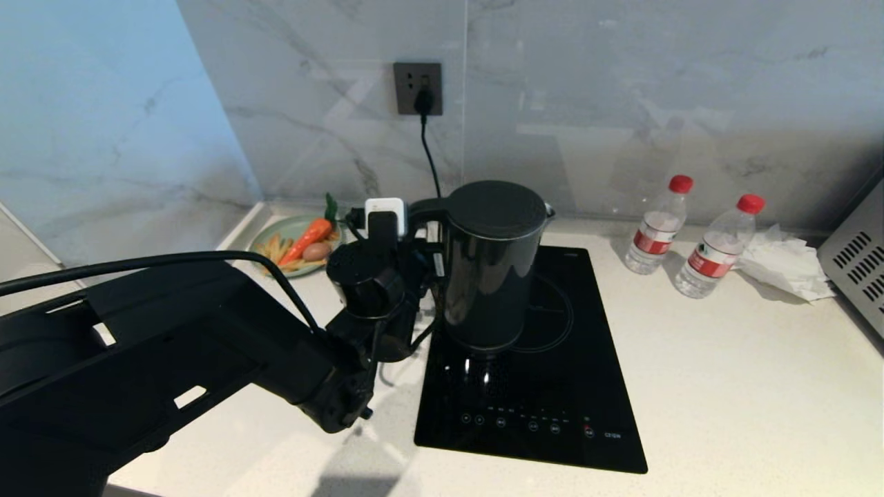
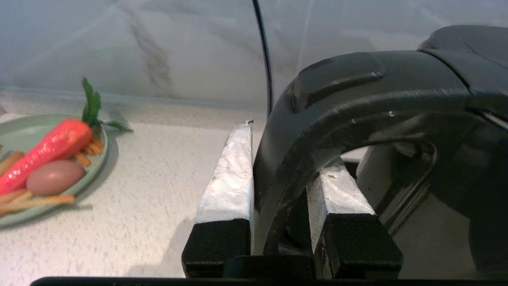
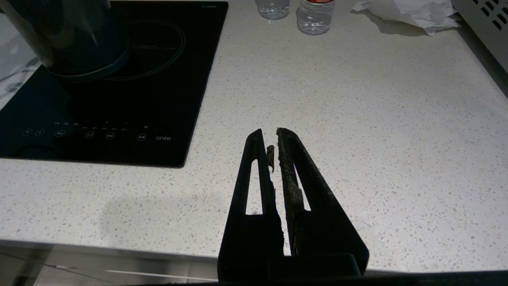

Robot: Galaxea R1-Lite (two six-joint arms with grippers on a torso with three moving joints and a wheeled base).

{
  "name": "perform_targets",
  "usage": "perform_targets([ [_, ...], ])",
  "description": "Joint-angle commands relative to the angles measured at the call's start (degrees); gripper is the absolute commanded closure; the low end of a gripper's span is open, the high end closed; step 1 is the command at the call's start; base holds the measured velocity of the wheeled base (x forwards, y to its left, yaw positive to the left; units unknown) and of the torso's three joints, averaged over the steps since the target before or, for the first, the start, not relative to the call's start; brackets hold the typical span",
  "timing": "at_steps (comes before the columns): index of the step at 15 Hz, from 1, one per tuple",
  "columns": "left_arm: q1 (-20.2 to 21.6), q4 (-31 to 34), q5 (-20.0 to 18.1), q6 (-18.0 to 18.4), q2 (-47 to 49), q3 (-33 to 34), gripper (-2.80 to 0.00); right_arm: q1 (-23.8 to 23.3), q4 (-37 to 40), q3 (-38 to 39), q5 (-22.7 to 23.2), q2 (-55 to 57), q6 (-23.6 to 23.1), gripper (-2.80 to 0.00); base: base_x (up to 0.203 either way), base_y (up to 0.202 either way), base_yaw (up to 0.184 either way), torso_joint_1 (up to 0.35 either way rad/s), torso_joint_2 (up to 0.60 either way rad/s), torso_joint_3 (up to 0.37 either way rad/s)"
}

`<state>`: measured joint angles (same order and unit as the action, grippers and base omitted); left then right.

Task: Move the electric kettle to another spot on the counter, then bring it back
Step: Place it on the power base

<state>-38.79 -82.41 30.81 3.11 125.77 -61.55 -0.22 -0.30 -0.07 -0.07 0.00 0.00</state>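
The tall glossy black electric kettle (image 1: 489,266) stands upright over the back left part of the black cooktop (image 1: 552,400); I cannot tell whether its base touches the glass. My left gripper (image 1: 420,257) is at the kettle's left side, shut on the loop handle (image 2: 313,103). In the left wrist view the white-padded fingers (image 2: 232,178) clamp the handle's lower curve, the left gripper (image 2: 287,153) holding it from both sides. My right gripper (image 3: 270,131) hangs shut and empty over the white speckled counter (image 3: 377,119), near its front edge. The kettle's base (image 3: 75,55) shows far off in that view.
A green plate (image 1: 266,241) with a carrot and an egg sits back left. Two red-capped water bottles (image 1: 656,224) (image 1: 718,245) and a crumpled tissue (image 1: 784,266) stand back right, beside a vented grey appliance (image 1: 860,266). A cord hangs from the wall socket (image 1: 418,88).
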Motion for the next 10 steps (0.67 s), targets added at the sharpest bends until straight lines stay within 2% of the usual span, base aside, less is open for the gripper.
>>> perform_targets([
  [1,-1.01,-0.61,0.09,-0.03,-0.93,2.72,0.0,-0.04,-0.05,-0.01,-0.02,0.0,0.0,0.0,0.0,0.0,0.0,0.0,0.0,0.0],
  [5,-1.2,-4.51,0.13,-0.03,-0.36,6.89,0.0,-0.04,-0.05,0.07,0.06,0.0,0.0,0.0,0.0,0.0,0.0,0.0,0.0,0.0],
  [9,-1.51,-3.46,0.33,0.24,-0.44,6.24,0.0,-0.01,-0.05,-0.01,-0.02,0.0,0.0,0.0,0.0,0.0,0.0,0.0,0.0,0.0],
  [10,-1.64,-3.2,0.71,0.64,-0.36,6.27,-0.56,0.04,-0.05,0.05,0.01,0.0,0.0,0.0,0.0,0.0,0.0,0.0,0.0,0.0],
])
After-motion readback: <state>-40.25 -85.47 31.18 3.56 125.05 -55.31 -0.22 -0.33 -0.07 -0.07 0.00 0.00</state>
